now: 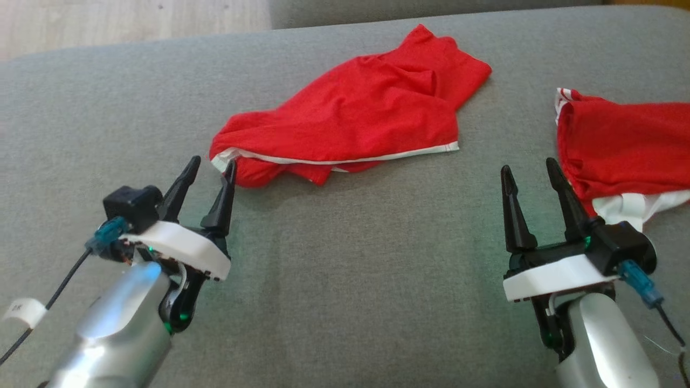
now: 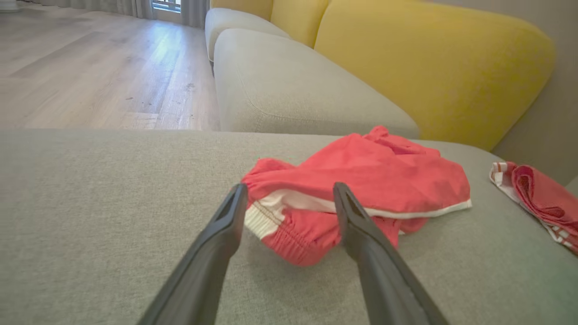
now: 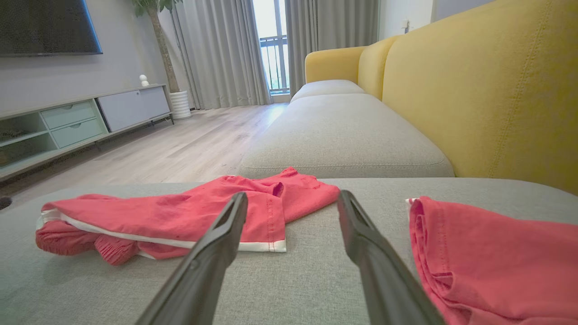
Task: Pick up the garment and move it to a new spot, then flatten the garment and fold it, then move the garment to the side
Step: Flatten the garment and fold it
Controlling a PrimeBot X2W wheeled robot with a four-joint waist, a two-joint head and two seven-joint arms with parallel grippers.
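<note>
A red garment [image 1: 356, 113] with white trim lies crumpled on the grey cushion [image 1: 334, 258], its waistband end nearest my left side. My left gripper [image 1: 213, 168] is open just at that waistband corner; in the left wrist view the garment [image 2: 361, 180] lies loose beyond the spread fingertips [image 2: 237, 198], gripped by neither. My right gripper [image 1: 531, 173] stands open over bare cushion, with nothing between its fingers. In the right wrist view the garment [image 3: 180, 216] lies ahead and to the left.
A second red garment [image 1: 625, 145] with white trim lies at the right, close beside my right gripper, also in the right wrist view [image 3: 492, 257]. A yellow sofa back [image 3: 487, 90] rises beyond the cushion. Wooden floor [image 2: 90, 72] lies past the cushion's far edge.
</note>
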